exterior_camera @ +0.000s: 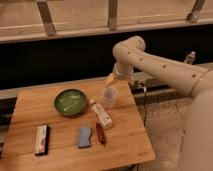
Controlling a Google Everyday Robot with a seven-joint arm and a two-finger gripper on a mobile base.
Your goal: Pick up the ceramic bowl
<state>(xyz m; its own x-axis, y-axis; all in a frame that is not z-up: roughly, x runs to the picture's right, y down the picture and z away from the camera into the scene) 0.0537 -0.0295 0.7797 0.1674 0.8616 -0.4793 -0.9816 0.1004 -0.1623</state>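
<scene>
We see the gripper (110,81) hanging above the height of the small translucent plastic cup (110,96), near the back right part of the wooden table (125,146). Its fingers are spread wide and we see nothing between them; whether a fingertip touches the cup's rim we cannot tell, because the pale tips blur into the cup from this angle.

The arm (165,67) comes in from the right of the picture. It rises to a rounded joint above the table's far edge, then turns down through a short wrist section to the gripper, so the gripper points down and a little to the left. The arm's nearer part fills the right edge and is cut off there.

The ceramic bowl (70,101) sits on the table to the left of the cup, well apart from the gripper and untouched. It is green and glossy with a darker rim, and it stands upright with its opening facing up.

Between the bowl and the cup, a little nearer the front, a white bottle (101,113) lies on its side. In front of it lie a grey-blue item (84,136) and a dark red item (100,134) side by side; we cannot say what either one is. A white-and-red box (41,140) lies flat near the front left corner.

Behind the arm, a small bottle (189,57) stands on the ledge at the right – only its top part shows.
</scene>
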